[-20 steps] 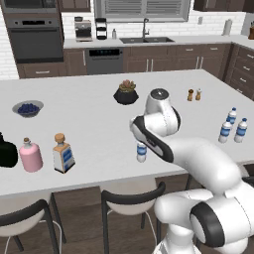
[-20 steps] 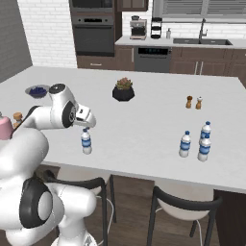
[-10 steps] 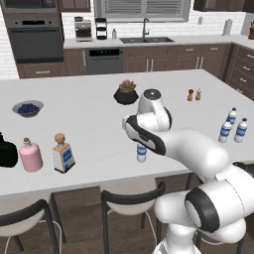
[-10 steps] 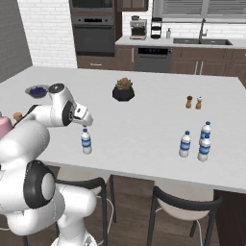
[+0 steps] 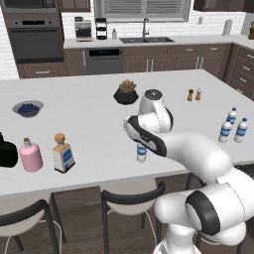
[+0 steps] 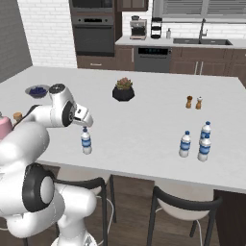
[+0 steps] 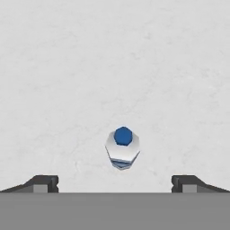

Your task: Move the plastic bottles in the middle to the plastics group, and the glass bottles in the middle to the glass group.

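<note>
1 plastic bottle (image 6: 86, 141) is left mid-island, under the gripper (image 7: 115, 183), whose jaws are spread wide and empty. 3 water bottles (image 6: 204, 139) are already grouped at the right; the corked bottle (image 5: 63, 154) is already set beside the pink flask (image 5: 30, 155).

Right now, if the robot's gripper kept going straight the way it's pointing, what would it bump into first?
Probably the water bottle on the white counter. The open gripper points down at it, with the blue cap sitting almost between the fingertips. How far above it hangs is hard to judge.
</note>
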